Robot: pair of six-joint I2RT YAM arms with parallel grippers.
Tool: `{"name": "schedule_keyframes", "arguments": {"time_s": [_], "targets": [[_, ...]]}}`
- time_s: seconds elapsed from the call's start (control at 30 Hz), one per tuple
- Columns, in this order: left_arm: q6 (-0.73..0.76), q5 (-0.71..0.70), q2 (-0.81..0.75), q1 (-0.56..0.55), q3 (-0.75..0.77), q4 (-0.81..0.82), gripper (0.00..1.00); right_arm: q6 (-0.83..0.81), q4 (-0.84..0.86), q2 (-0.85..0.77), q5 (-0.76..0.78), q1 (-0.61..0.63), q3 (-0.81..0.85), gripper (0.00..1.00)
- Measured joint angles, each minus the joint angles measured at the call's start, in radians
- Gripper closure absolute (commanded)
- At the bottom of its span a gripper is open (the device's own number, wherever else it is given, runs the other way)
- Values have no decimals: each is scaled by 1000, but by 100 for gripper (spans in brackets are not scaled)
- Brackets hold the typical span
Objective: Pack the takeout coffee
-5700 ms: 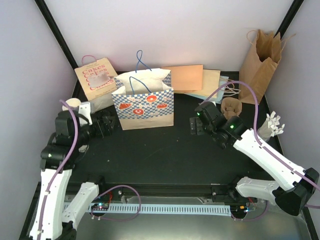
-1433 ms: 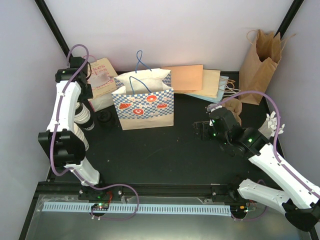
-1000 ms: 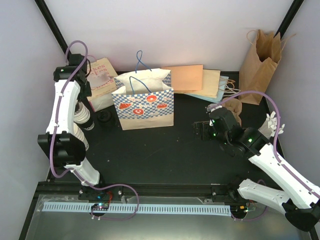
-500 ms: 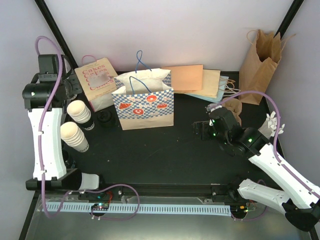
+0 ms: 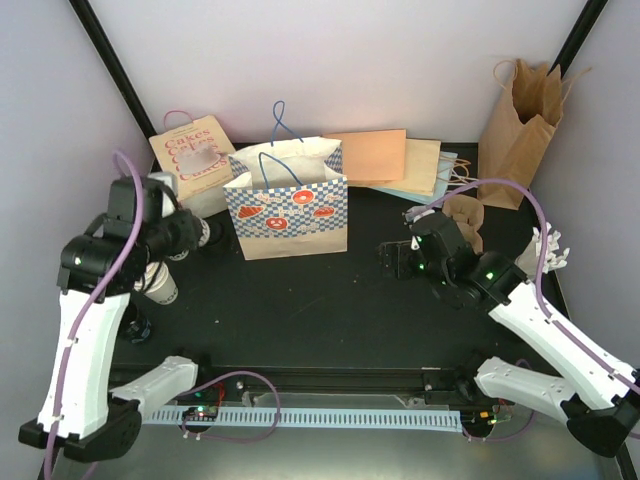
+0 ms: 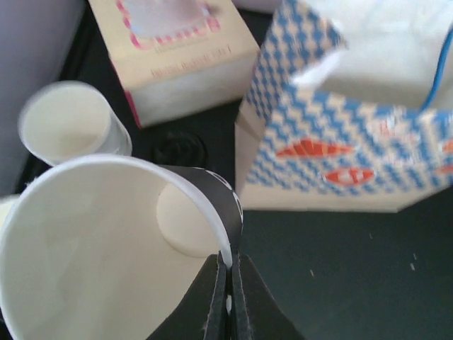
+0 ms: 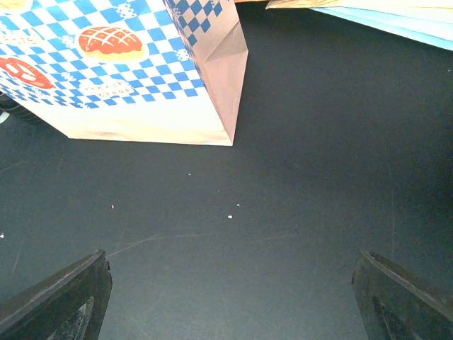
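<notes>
The left fingers (image 6: 216, 312) are pressed together on the rim of an open paper cup (image 6: 92, 241), one inside the wall and one outside, so the cup hangs by a thin pinch of paper. It is off the worktop (image 7: 283, 212), at about 9 o'clock of the blue-checked bag (image 6: 354, 127). A second cup (image 6: 67, 127) stands below at 10 o'clock, with a black lid (image 6: 173, 147) lying flat just beside it and a pink-trimmed cake bag (image 6: 177, 57) behind.

The step in hand looks like carrying this cup over to the open worktop in front of the checked bag and setting it down. A rim grip lets a cup swing and can crease the paper, so the travel is best kept slow and level, with the mouth facing up. The cup should stay clear of the bag's near wall while crossing in front of it.

Once over the open spot, the cup should go straight down until its base meets the worktop, and only then be let go — a drop from the top would likely tip it.

The right fingers (image 7: 67, 297) are spread wide and hold nothing, well above bare worktop at about 4 o'clock of the bag. From there they could steady the bag's side if it shifts.
</notes>
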Motion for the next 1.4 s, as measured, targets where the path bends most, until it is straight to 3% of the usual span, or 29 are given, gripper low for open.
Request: {"name": "schedule_keyframes", "arguments": {"time_s": [0.23, 0.43, 0.67, 0.8, 0.93, 1.4], "targets": [[-119, 107, -68, -133, -242, 12, 98, 27, 8, 5, 1, 0, -28, 5], [-217, 121, -60, -325, -355, 36, 99, 49, 6, 3, 3, 0, -48, 5], [-314, 103, -80, -571, -490, 189, 98, 74, 4, -11, 20, 0, -74, 5], [-330, 42, 34, -713, -488, 290, 98, 92, -19, -11, 56, 0, -77, 5], [-313, -24, 205, -787, -431, 335, 99, 111, -58, -9, 102, 0, -77, 5], [-216, -41, 576, -834, -248, 401, 97, 172, -157, -7, 171, -37, -77, 4]]}}
